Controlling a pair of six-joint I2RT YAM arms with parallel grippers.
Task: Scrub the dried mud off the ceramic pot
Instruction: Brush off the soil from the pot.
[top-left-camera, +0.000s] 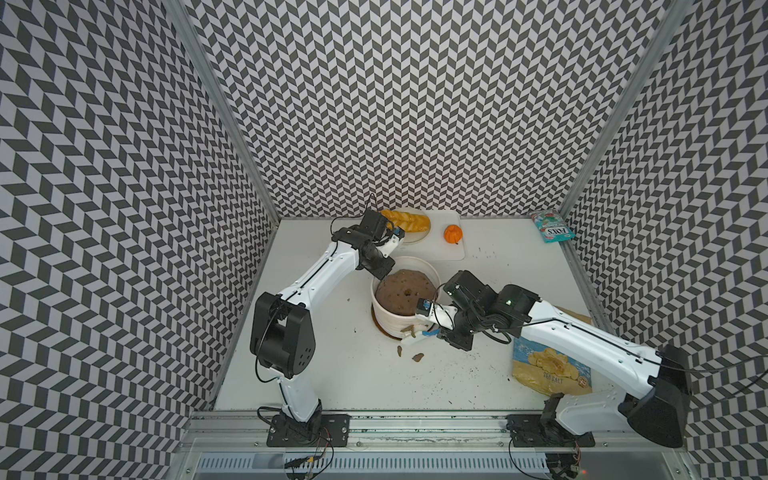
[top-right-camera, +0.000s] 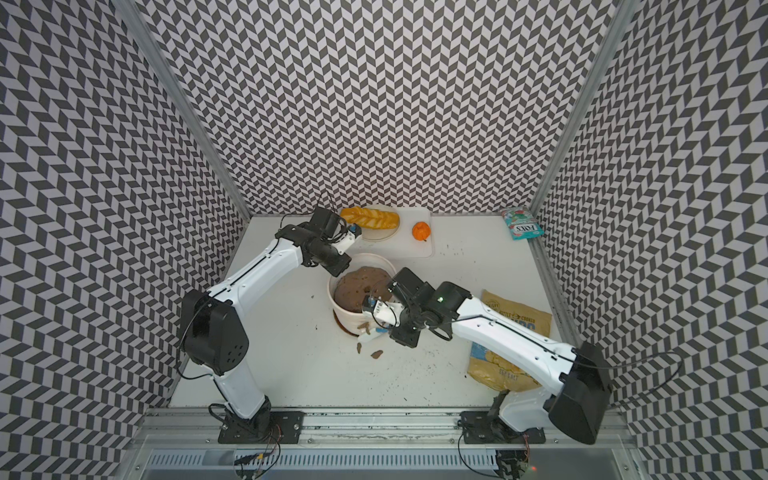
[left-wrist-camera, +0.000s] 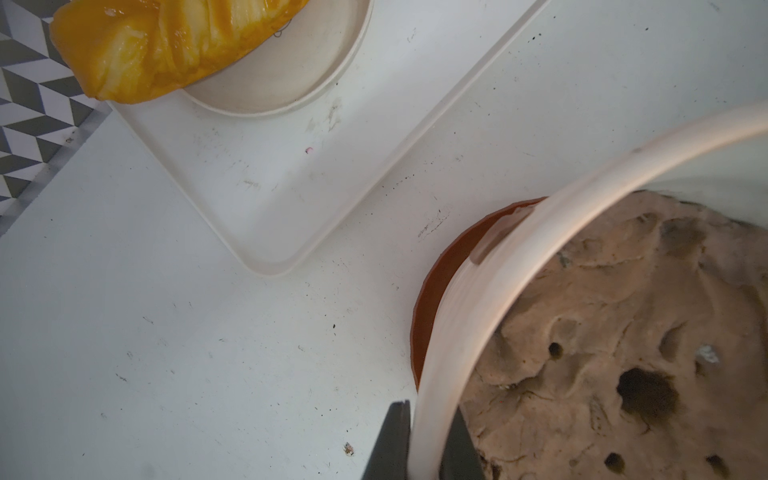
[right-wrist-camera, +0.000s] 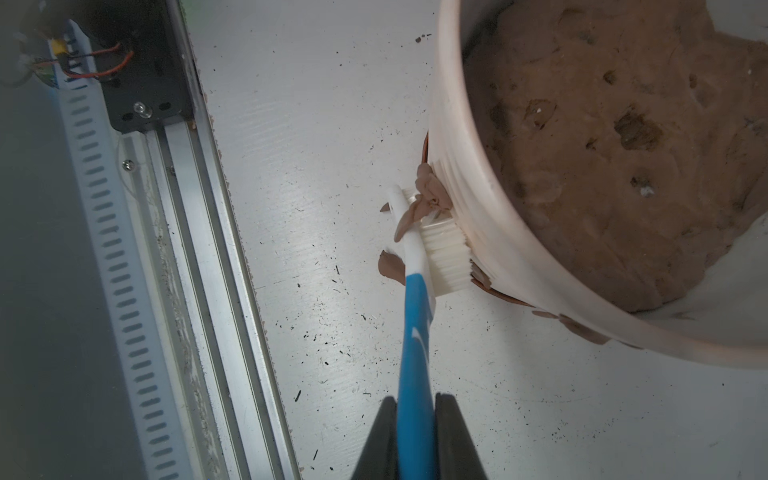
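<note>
Against the ceramic pot wall, right end effector clamps a blue-white brush onto dried mud, left end effector pinched on the rim.

White pot, brown mud, blue-white brush
</note>
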